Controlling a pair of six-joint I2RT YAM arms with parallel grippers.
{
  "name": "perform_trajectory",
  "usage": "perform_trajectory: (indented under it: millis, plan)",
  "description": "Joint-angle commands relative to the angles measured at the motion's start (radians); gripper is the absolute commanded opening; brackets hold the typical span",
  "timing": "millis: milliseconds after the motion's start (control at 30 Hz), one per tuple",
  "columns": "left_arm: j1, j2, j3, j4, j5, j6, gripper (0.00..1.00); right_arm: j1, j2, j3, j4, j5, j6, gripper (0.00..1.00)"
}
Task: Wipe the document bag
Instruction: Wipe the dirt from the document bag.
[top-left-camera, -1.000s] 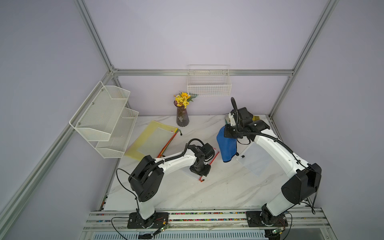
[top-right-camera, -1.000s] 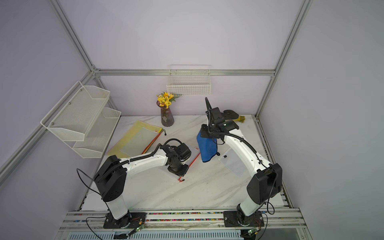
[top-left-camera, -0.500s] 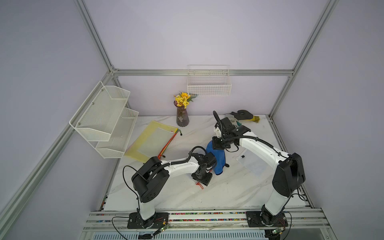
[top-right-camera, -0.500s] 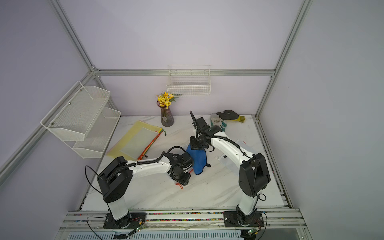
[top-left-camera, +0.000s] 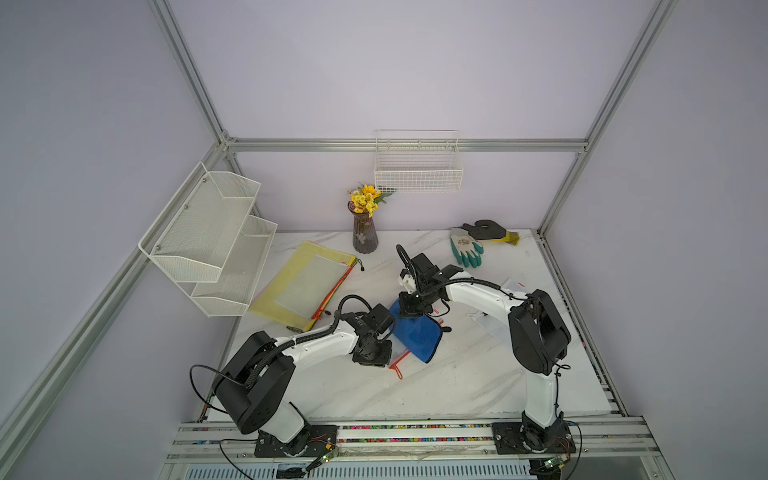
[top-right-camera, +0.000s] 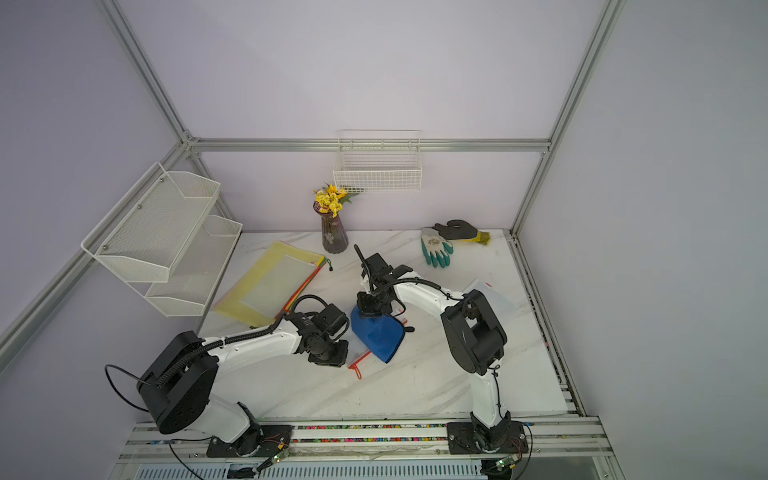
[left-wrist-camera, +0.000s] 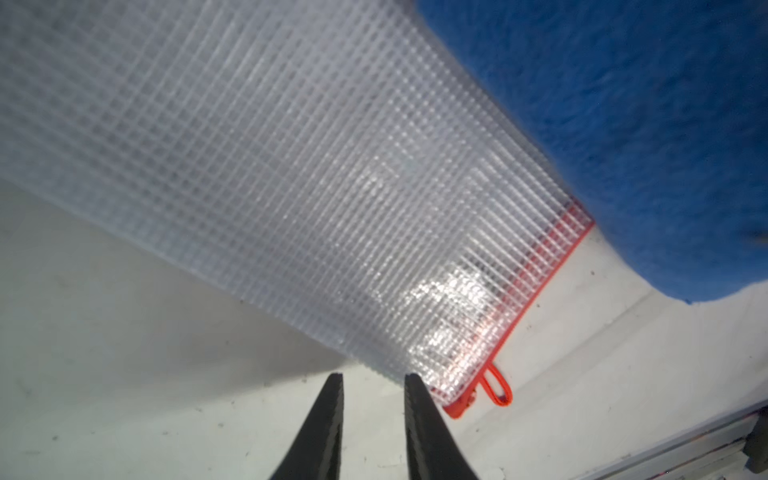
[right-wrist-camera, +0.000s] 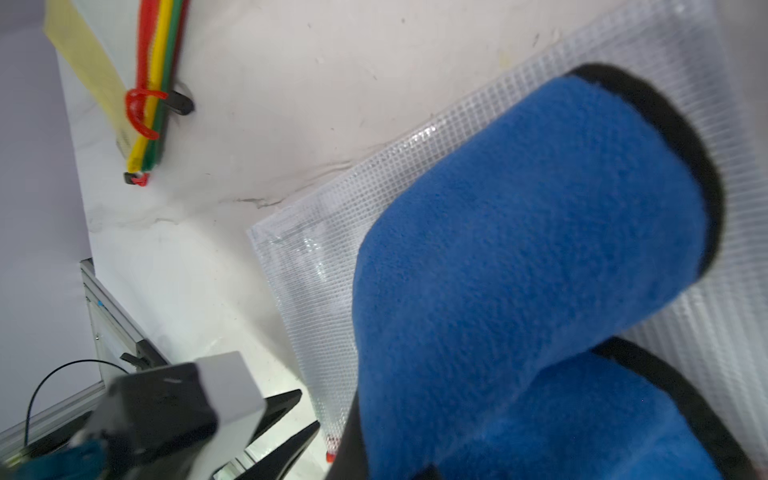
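Wiping is the step in hand, by my reading: the right gripper (top-left-camera: 410, 311) is pressed together on a blue cloth (top-left-camera: 417, 334), and the cloth lies on the clear mesh bag (left-wrist-camera: 291, 187) with the red zip. The bag lies flat on the table (top-left-camera: 457, 374), mid-front, between the two arms. The cloth covers much of it, and one zip corner sticks out toward the front. The left gripper (left-wrist-camera: 374, 378) sits low at the bag's edge by that corner, jaws a little apart with bare table between them; it pinches nothing that I can see. The next move likely calls for a stroke of the cloth across the mesh under steady downward pressure, while the left gripper pins the edge so the light bag does not slide along.

The bag looks empty: the table shows through its mesh. The basket (top-left-camera: 417, 183) on the back wall and both tiers of the rack (top-left-camera: 208, 232) appear to hold nothing. The vase (top-left-camera: 364, 235) holds yellow flowers (top-left-camera: 365, 198).
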Motion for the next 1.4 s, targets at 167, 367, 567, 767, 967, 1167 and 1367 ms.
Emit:
perform_trajectory:
  millis: [167,367,567,767,967,1167,1367]
  plan:
    - [0.044,0.008,0.050,0.127,0.009,-0.018,0.31,0.008,-0.002,-0.088,0.012,0.046,-0.002,0.00]
    - [0.061,0.014,0.040,0.164,0.010,-0.013,0.29,0.009,0.032,-0.148,0.015,0.106,-0.015,0.00]
    - [0.067,-0.018,0.065,0.144,-0.002,0.007,0.18,0.024,0.050,-0.142,-0.003,0.112,-0.022,0.00]
    - [0.081,-0.042,0.073,0.159,0.002,0.016,0.05,0.042,0.059,-0.138,-0.007,0.118,-0.016,0.00]
    - [0.090,0.002,0.134,0.119,0.122,0.083,0.00,0.049,0.067,-0.132,-0.029,0.129,-0.019,0.00]
    - [0.108,-0.183,0.089,-0.031,-0.019,0.079,0.42,0.050,0.082,-0.136,-0.018,0.129,-0.017,0.00]
    - [0.111,-0.150,0.095,0.040,0.030,0.064,0.28,0.050,0.092,-0.144,-0.007,0.120,-0.012,0.00]
